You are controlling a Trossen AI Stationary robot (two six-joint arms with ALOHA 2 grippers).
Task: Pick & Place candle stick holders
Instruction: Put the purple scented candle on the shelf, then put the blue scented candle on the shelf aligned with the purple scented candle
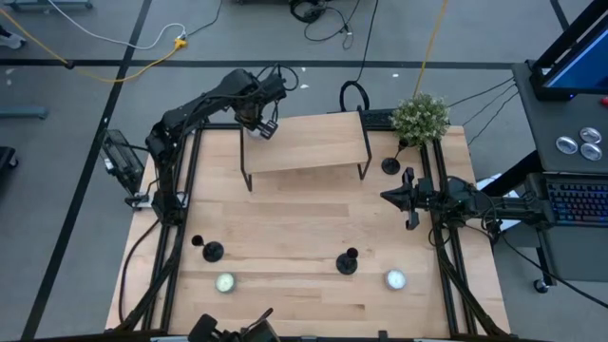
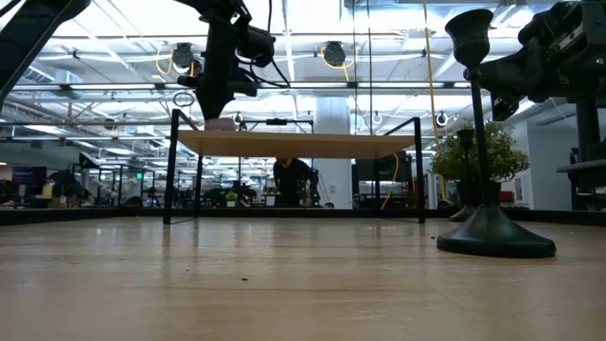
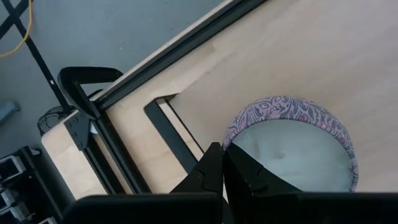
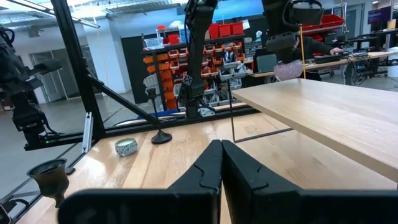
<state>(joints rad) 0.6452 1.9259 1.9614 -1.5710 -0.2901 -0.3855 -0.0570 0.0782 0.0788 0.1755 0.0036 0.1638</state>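
Three black candle stick holders stand on their round bases on the table: near left, near middle (close in the low view), and far right. My left gripper is over the far left corner of a small raised wooden shelf, shut on a round cup with a purple patterned rim. My right gripper is shut and empty, above the table's right side. My left gripper holds the patterned cup by its rim, pinched at the free ends of its two fingers, which come from above and point down. The cup is upright at the shelf's corner; whether it rests on the shelf or hangs just above it, I cannot tell.
Two white tealights in cups lie near the front edge. A potted green plant stands at the far right corner. The shelf stands on thin black legs. Black frame rails run along the table's left and right sides.
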